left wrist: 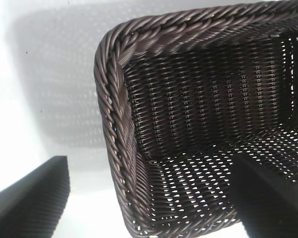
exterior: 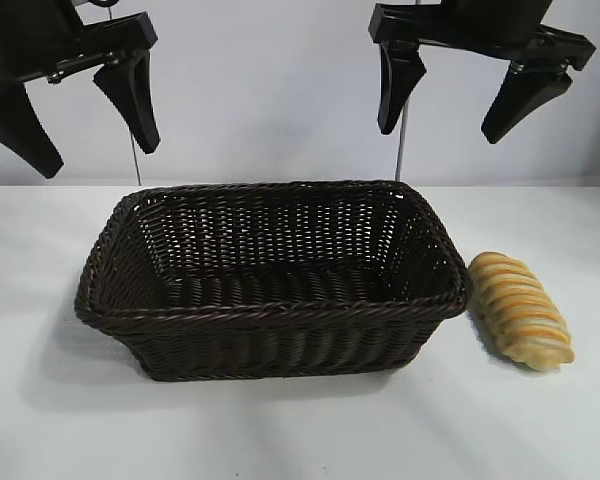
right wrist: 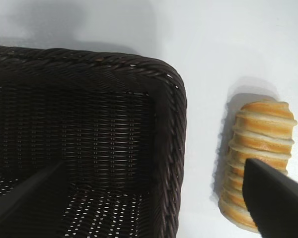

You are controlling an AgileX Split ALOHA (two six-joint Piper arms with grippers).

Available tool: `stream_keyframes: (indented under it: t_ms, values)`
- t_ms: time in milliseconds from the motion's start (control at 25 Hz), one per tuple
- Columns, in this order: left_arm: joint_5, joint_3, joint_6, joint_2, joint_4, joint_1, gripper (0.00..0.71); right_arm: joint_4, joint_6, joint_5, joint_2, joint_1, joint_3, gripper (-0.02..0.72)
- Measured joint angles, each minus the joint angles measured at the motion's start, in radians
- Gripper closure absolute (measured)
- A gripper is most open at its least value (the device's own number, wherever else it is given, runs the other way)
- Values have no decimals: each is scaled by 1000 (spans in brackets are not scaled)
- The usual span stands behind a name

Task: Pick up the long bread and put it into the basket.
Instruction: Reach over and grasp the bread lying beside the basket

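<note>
The long bread, a golden loaf with orange-brown ridges, lies on the white table just right of the basket, a big dark brown wicker one in the middle. The basket holds nothing. High above the basket's right end hangs my right gripper, open and empty; its wrist view shows the long bread beside the basket's corner, one finger in front of the loaf. My left gripper hangs open and empty, high over the basket's left end.
A white table top with bare room in front of the basket and at both sides. A pale wall stands behind the arms.
</note>
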Motion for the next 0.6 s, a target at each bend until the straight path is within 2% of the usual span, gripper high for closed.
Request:
stream_keyframes:
  t_ms: [240,320,520,600]
  values:
    - [-6,0,0,0,0,0,79,-1,0,9,0,0,0,20]
    - [-9,0,0,0,0,0,79,-12,0,41,0,0,0,20]
    - [-24,0,0,0,0,0,79,-119,11,135,0,-1,0,22]
    - [-33,0,0,0,0,0,79,-139,21,156,0,-14,1,21]
